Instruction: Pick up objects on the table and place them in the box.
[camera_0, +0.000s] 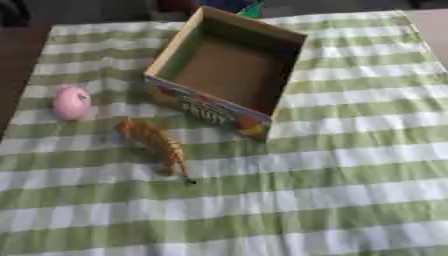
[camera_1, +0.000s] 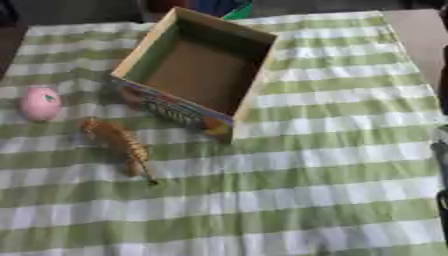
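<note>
Lying near open box (camera_0: 229, 70): pink egg-shaped object (camera_0: 72, 103), orange striped toy (camera_0: 157, 144); hand state cannot tell.

You have one open cardboard box (camera_0: 226, 70) at about twelve o'clock, one pink egg-shaped object (camera_0: 72, 103) at nine o'clock, and one orange striped toy (camera_0: 157, 144) at about eight o'clock, all on one green-and-white striped cloth (camera_0: 350, 170).
</note>
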